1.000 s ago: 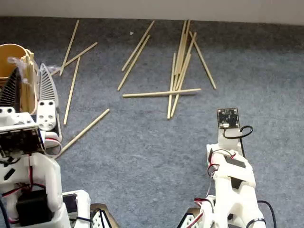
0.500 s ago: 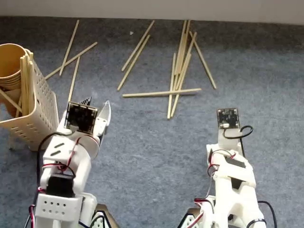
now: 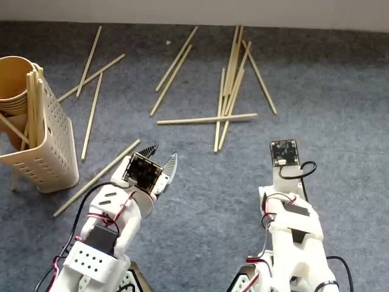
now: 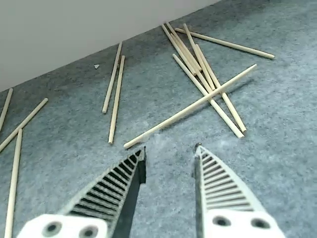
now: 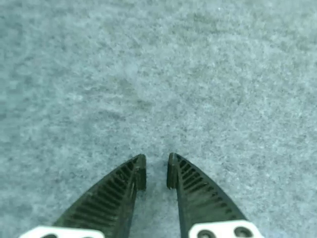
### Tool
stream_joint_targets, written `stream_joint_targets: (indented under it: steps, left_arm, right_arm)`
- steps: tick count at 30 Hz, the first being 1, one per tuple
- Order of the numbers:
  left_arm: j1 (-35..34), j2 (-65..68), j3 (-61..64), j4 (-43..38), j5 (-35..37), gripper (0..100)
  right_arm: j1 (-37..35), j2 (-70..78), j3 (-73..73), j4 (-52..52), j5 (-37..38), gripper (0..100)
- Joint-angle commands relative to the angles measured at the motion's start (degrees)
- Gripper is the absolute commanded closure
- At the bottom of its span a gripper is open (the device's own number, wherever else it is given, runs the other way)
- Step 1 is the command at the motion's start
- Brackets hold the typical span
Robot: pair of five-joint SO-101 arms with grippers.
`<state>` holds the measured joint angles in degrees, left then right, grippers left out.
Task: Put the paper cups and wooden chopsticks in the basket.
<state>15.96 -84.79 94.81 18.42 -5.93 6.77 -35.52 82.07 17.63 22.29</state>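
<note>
A perforated cream basket (image 3: 51,155) stands at the left and holds stacked paper cups (image 3: 13,76) and a few upright chopsticks (image 3: 33,103). Several loose wooden chopsticks lie on the grey carpet: a crossed bundle (image 3: 231,79), a pair (image 3: 173,70), and one diagonal stick (image 3: 97,176) next to the left arm. My left gripper (image 3: 163,152) hovers open and empty right of the basket, with a long crossing chopstick (image 4: 190,106) just beyond its tips (image 4: 170,148). My right gripper (image 5: 156,171) points down at bare carpet, its tips nearly together with nothing between them.
The pale wall edge (image 3: 194,12) bounds the carpet at the back. The right arm's body (image 3: 292,225) stands at the front right, the left arm's body (image 3: 103,243) at the front left. Bare carpet lies between them.
The left arm has swung away from above the basket, rightward across the carpet, with its gripper open and empty. The right arm has barely shifted.
</note>
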Motion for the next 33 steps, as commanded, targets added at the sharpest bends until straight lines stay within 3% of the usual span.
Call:
stream_joint_targets:
  steps: [1,4,8,11,16,22,33]
  left_arm:
    - [0.84,-0.4,0.48,-2.55,0.18,82]
    - [0.84,-0.4,1.54,-4.13,0.18,82]
    - [1.01,-0.31,1.54,-4.13,0.18,82]
    - [1.19,-0.31,1.54,-4.13,0.18,82]
    - [1.19,-0.31,1.54,-4.13,0.18,82]
    - [1.27,-0.31,1.54,-4.13,0.18,82]
    - [1.36,-0.31,1.54,-3.96,0.18,82]
  right_arm:
    - [-0.4,-1.01,-1.01,-0.57,0.7,91.8]
    - [0.57,0.13,-10.15,0.57,0.44,91.6]
    - [2.15,7.25,-35.56,13.49,-5.98,83.7]
    - [1.63,19.03,-57.54,23.25,-10.37,76.9]
    - [-4.09,40.92,-82.51,26.59,-17.67,76.1]
    - [-10.95,57.54,-95.34,26.59,-23.21,76.1]
    - [-16.13,61.76,-96.48,26.33,-26.29,76.1]
